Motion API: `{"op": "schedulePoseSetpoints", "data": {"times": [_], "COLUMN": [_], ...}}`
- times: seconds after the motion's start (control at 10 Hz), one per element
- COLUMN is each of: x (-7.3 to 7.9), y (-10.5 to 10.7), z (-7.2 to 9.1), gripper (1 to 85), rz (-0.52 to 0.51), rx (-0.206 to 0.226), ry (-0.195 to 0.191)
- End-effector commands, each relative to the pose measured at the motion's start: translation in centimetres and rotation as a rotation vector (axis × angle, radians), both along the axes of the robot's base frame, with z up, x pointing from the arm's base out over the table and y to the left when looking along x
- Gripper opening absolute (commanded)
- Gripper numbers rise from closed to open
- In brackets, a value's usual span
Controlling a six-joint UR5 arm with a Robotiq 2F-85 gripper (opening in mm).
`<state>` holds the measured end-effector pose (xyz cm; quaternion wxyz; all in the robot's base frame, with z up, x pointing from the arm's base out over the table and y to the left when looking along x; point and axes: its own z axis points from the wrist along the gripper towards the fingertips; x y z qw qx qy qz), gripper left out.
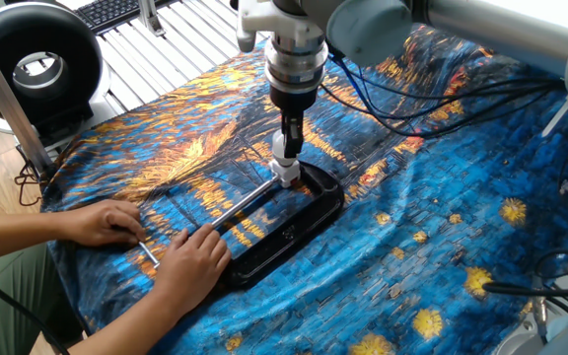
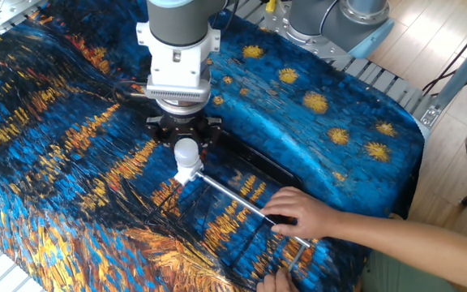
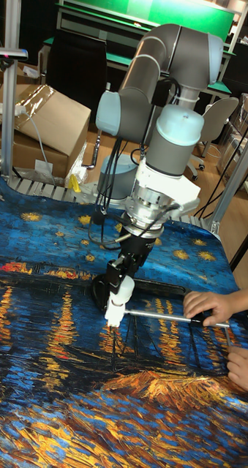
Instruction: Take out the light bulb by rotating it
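The gripper point(image 2: 184, 144) hangs straight above the small white socket point(image 1: 286, 177), and its fingers point(image 1: 290, 133) are clamped on the globe of the light bulb point(image 2: 186, 152). The bulb stands upright with its base down toward the socket; whether the thread is seated or already free cannot be told. Bulb, socket and wrist share one vertical line, so the bulb lies directly below the wrist with its long axis along the tool axis. In my judgement the coming move turns on that alignment: turning about this axis should unscrew the bulb without prying it sideways. From the socket a thin metal rod point(image 2: 242, 202) runs out alongside the black tray point(image 1: 319, 202) toward a person's hand point(image 2: 302, 216), which presses on its far end, seemingly steadying the fixture on the painted cloth point(image 1: 442, 217)
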<state>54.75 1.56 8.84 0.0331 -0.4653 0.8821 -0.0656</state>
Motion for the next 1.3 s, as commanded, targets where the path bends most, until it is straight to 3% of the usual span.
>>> {"op": "schedulePoseSetpoints", "data": {"times": [0.0,0.4,0.6,0.7,0.8,0.9,1.1,1.2], "x": [1.3,3.4,3.6,3.1,2.5,2.5,2.5,2.5], "y": [-0.1,0.7,0.8,0.6,0.3,0.1,-0.3,-0.6], "z": [0.2,0.6,0.6,0.4,0.3,0.2,0.3,0.3], "gripper": [1.0,1.0,1.0,1.3,10.7,35.7,53.0,56.7], "rz": [0.185,0.321,0.353,0.35,0.354,0.384,0.423,0.43], "rx": [-0.04,-0.06,-0.061,-0.062,-0.066,-0.083,-0.108,-0.121], "ry": [-0.027,-0.096,-0.102,-0.082,-0.056,-0.049,-0.041,-0.037]}}
